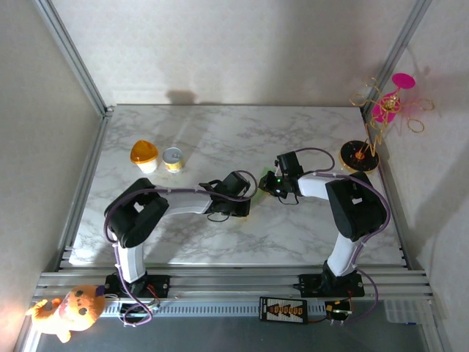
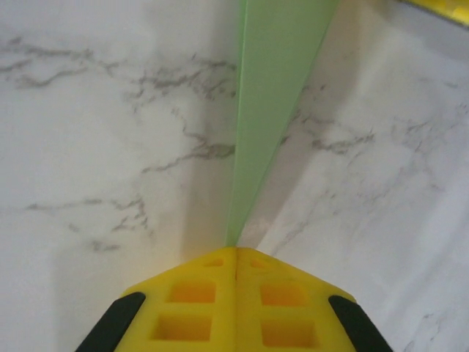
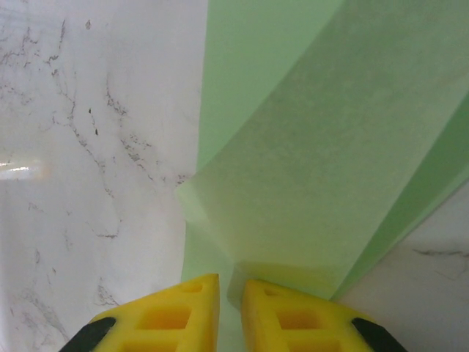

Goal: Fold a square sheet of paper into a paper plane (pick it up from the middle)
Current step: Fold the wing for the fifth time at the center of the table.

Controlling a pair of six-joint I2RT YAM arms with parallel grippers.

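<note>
The square sheet of paper (image 3: 293, 132) lay partly folded in the middle of the table (image 1: 220, 132), between both claws. The left claw (image 2: 236, 253) was shut tight on its thin edge. The right claw (image 3: 231, 282) was part open at a folded flap. The paper seemed light, floppy and easy to tear, so pinching near a crease looked safest.

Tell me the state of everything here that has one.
green paper: folded into layers
left tool: shut on the paper
right tool: narrow gap, paper in it, grip unclear
orange-lidded cup: upright, lid on
yellow tin: upright
</note>
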